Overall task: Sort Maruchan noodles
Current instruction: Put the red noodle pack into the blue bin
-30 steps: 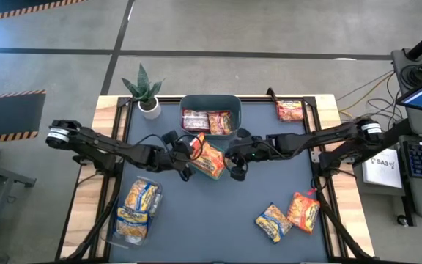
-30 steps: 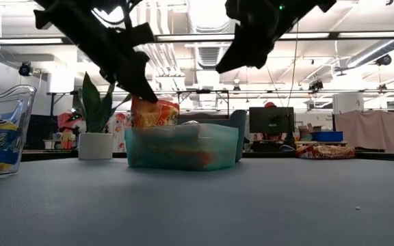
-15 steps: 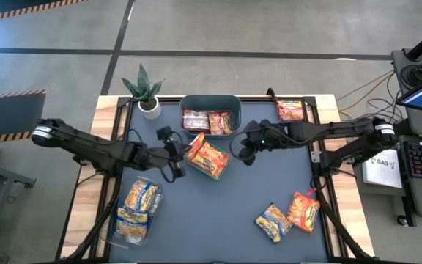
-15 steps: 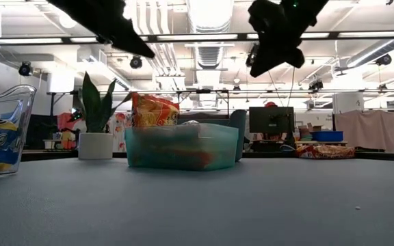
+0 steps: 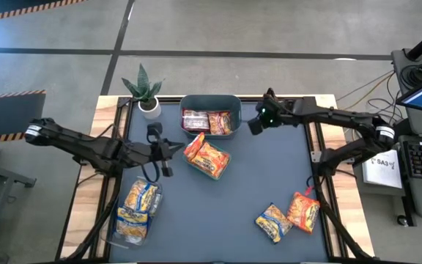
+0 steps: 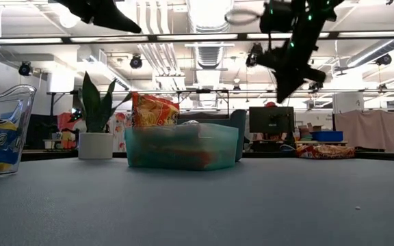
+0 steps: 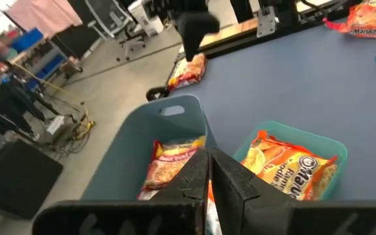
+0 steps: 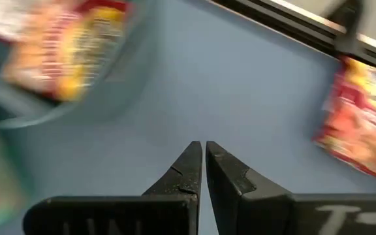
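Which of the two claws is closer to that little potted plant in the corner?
The left. The left gripper hangs over the mat a short way from the potted plant, on the near side. The right gripper is farther off, beyond the grey-teal tub.

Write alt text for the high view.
Two dark robot arms reach over a dark table, the left gripper and right gripper both shut and empty. Orange-red crinkly noodle packets lie scattered, some inside a grey-teal plastic tub, beside a small potted plant.
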Robot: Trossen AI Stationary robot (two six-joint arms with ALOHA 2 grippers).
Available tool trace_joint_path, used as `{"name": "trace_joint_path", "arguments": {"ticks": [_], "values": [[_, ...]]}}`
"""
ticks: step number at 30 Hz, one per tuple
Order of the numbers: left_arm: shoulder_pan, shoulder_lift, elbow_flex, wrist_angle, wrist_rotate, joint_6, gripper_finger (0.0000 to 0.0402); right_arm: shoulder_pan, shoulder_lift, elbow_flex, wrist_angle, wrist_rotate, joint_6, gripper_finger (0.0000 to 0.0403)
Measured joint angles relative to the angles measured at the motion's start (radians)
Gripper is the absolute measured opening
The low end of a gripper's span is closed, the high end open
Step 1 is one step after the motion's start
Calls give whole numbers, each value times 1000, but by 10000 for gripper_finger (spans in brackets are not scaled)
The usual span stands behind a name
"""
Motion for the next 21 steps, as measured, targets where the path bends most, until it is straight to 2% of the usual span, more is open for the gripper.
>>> {"name": "trace_joint_path", "arguments": {"ticks": [8, 14, 17, 21], "values": [[0, -95, 0, -122, -5, 36, 0, -225, 40, 0, -39, -1, -66, 13], [-1, -165, -2, -259, -6, -72, 0, -308, 110, 0, -34, -8, -117, 18], [-1, -192, -23, -263, -7, -78, 0, -329, 155, 0, -27, -11, -139, 43], [1, -227, -56, -259, -9, -62, 0, -348, 211, 0, -18, -10, -163, 102]]}}
